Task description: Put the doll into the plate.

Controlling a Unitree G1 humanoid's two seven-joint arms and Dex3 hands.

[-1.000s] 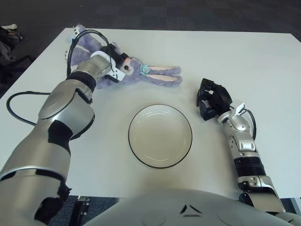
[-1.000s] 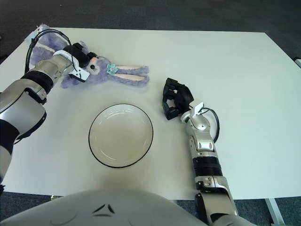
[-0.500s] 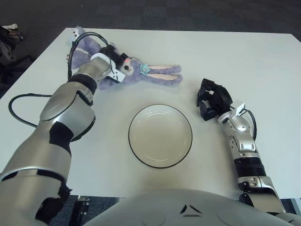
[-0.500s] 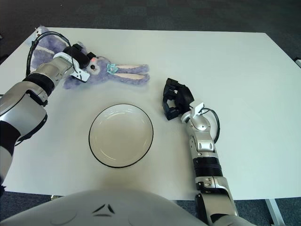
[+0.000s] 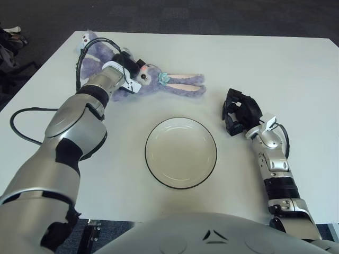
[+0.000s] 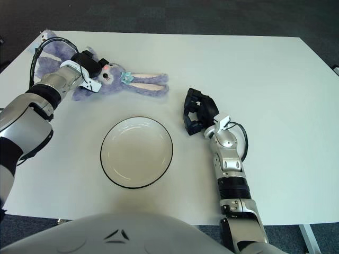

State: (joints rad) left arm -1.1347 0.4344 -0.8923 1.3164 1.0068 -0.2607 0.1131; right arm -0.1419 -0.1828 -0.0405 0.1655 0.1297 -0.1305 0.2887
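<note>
A purple plush bunny doll [image 5: 170, 82] lies on the white table [image 5: 296, 69] at the back left, its long ears stretched to the right. My left hand [image 5: 129, 72] is on the doll's body, fingers curled around it near the head. An empty white plate with a dark rim [image 5: 180, 152] sits in the middle near the front. My right hand [image 5: 237, 112] shows to the right of the plate, fingers curled and holding nothing.
A black cable [image 5: 21, 124] loops over the table's left edge beside my left arm. Bare table surface stretches to the right and behind the plate.
My left hand has shifted slightly toward the front on the doll, and the doll has nudged a little with it. The right hand has not moved.
</note>
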